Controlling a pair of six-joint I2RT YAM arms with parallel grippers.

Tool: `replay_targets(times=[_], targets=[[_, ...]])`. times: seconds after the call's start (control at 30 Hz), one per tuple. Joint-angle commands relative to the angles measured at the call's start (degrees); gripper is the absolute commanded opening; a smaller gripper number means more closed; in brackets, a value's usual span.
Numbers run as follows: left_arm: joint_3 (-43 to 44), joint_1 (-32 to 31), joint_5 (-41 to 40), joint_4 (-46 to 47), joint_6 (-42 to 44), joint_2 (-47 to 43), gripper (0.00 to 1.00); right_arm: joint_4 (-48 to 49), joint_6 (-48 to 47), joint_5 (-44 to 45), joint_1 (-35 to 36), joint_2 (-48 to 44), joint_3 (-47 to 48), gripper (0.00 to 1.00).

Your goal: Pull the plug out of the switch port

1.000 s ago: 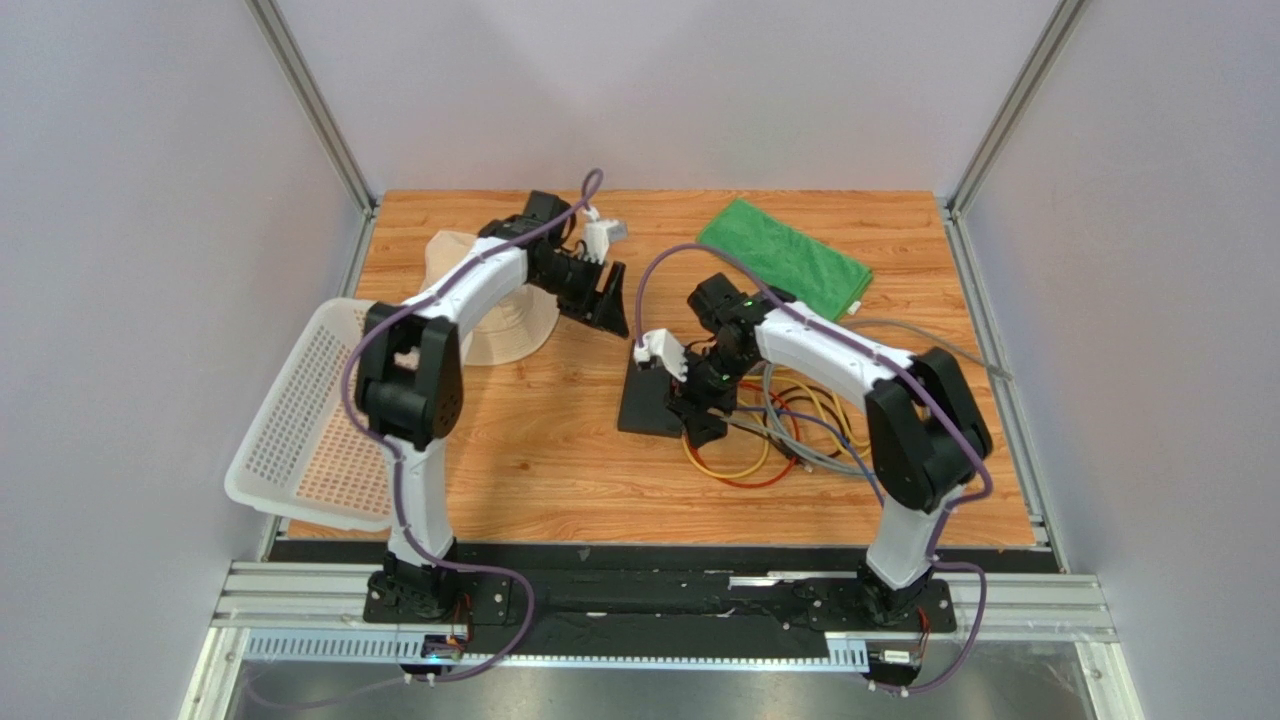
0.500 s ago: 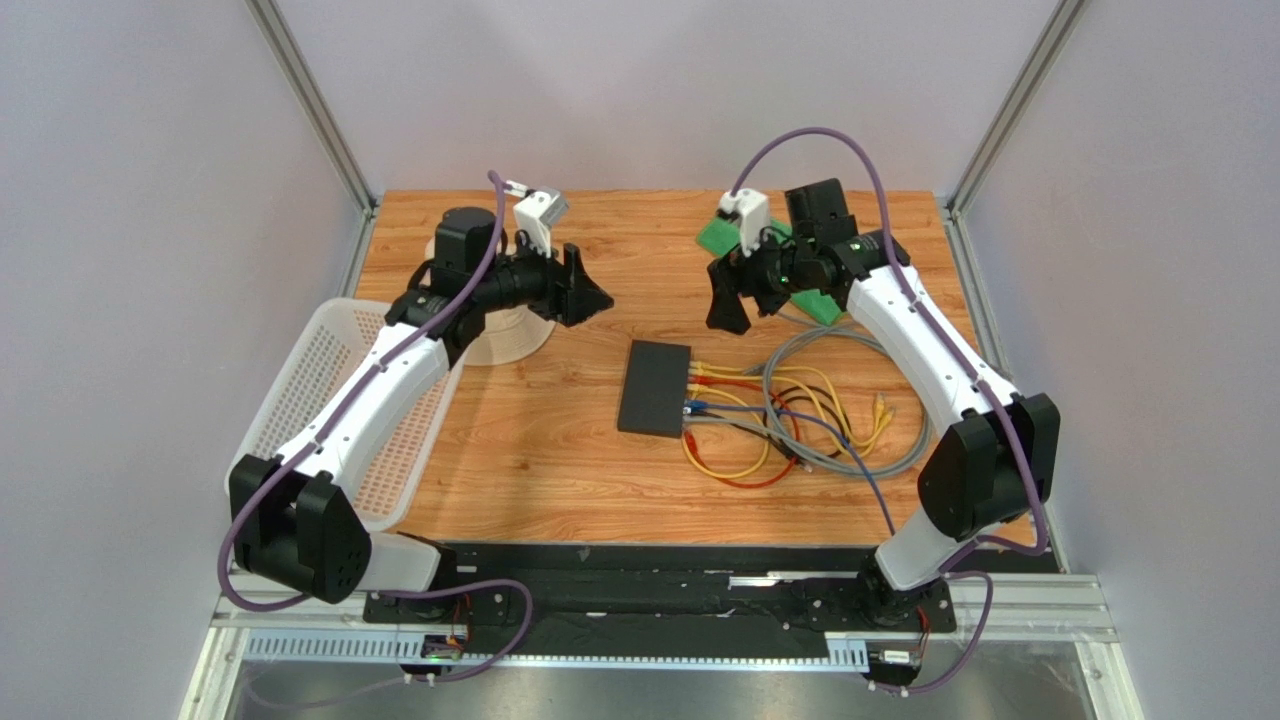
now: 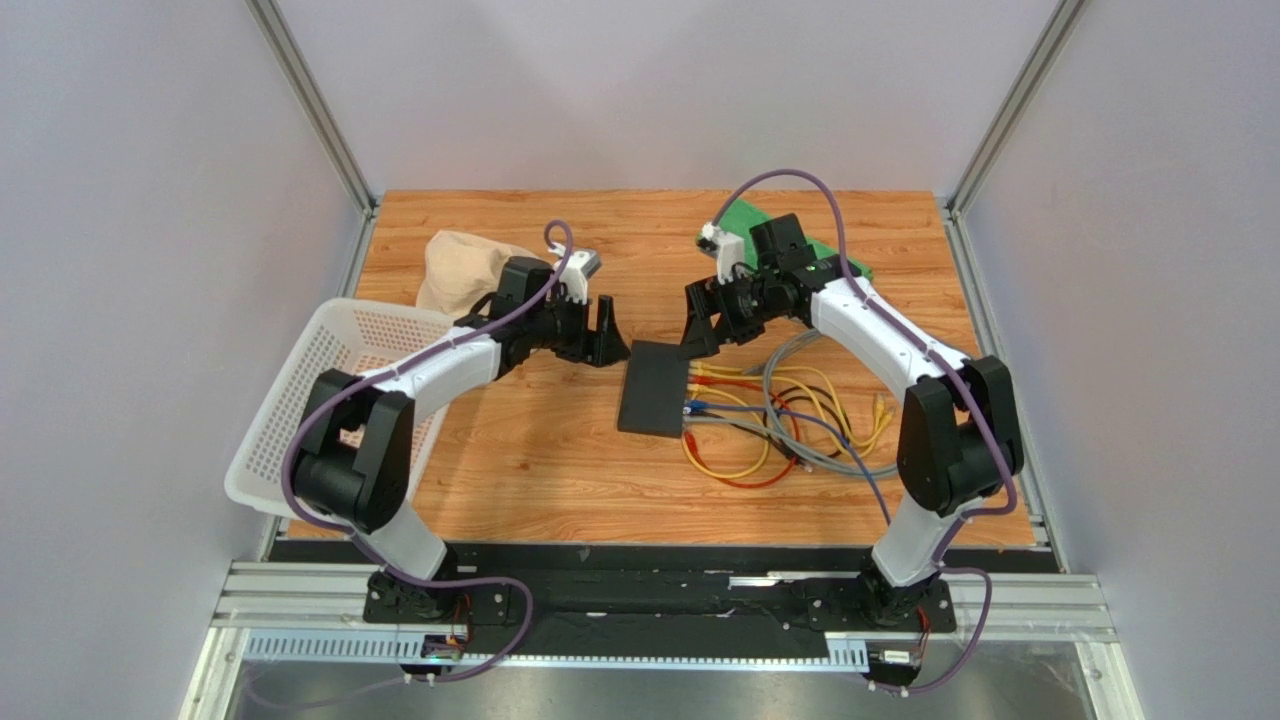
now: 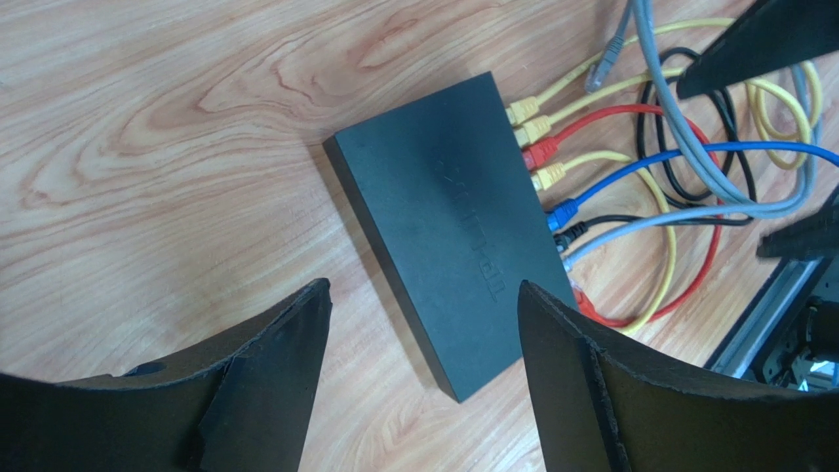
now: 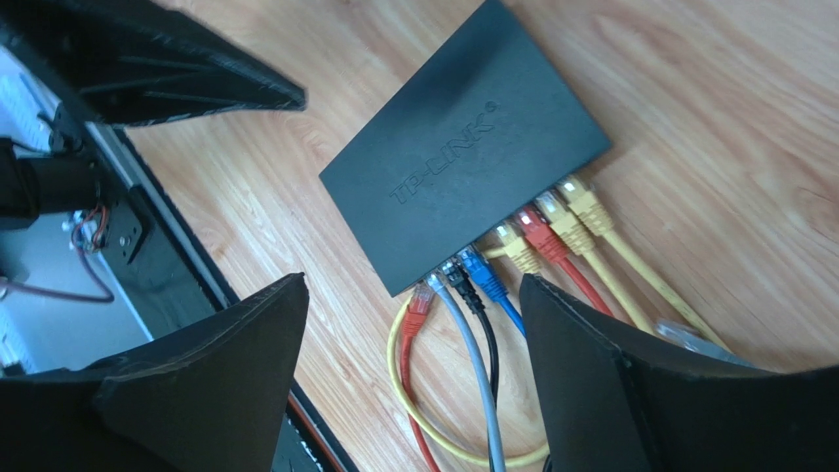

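Plugs (image 5: 530, 222) look small and stiff; switch (image 5: 463, 147) is probably light and slidey, so pin it, pinch a plug body. Left fingers (image 4: 266, 374) and right fingers (image 5: 197, 374) spread wide, empty.

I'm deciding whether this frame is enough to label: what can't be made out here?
Socket faces of the switch: every view sees it only from above.
Cables: left wrist view, cut off at the right edge.
Green cloth: top view, mostly behind the right arm.
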Motion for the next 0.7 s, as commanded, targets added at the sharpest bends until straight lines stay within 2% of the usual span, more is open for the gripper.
replay_targets(times=[0.0, 0.1, 0.13, 0.17, 0.23, 0.3, 0.5, 0.57, 0.67], targets=[[4.26, -0.19, -0.33, 3.73, -0.64, 3.63, 0.79, -1.10, -4.21, -7.56, -0.49, 4.47, 3.23, 0.85], [5.50, -0.19, -0.94, 1.10, -0.38, 5.65, 0.80, -3.31, -6.06, -9.68, -1.45, 8.60, 6.40, 0.90], [6.11, -0.19, -1.29, 0.57, -0.20, 6.18, 0.80, -3.39, -6.84, -10.47, -2.06, 9.32, 7.02, 0.98], [6.55, -0.28, -1.03, 0.22, -0.03, 6.71, 0.80, -3.39, -6.94, -10.04, -2.16, 10.02, 7.46, 1.00], [8.91, -0.63, 1.76, -2.06, 2.60, 8.03, 0.80, -5.57, -8.16, -8.11, -2.16, 12.30, 9.92, 1.00], [11.02, -1.68, 2.75, -6.26, 6.19, 9.61, 0.79, -8.13, -13.34, -8.98, -2.42, 14.50, 12.37, 0.94], [14.81, -2.92, 3.45, -9.37, 8.32, 14.00, 0.80, -9.10, -15.72, -13.11, -5.32, 20.81, 16.06, 0.77], [15.69, -2.92, 2.49, -9.45, 8.06, 14.97, 0.79, -13.75, -17.56, -15.30, -6.11, 23.63, 21.50, 0.69], [16.48, -2.92, 2.84, -9.72, 8.41, 16.03, 0.77, -21.84, -21.79, -17.24, -6.47, 29.44, 28.09, 0.64]])
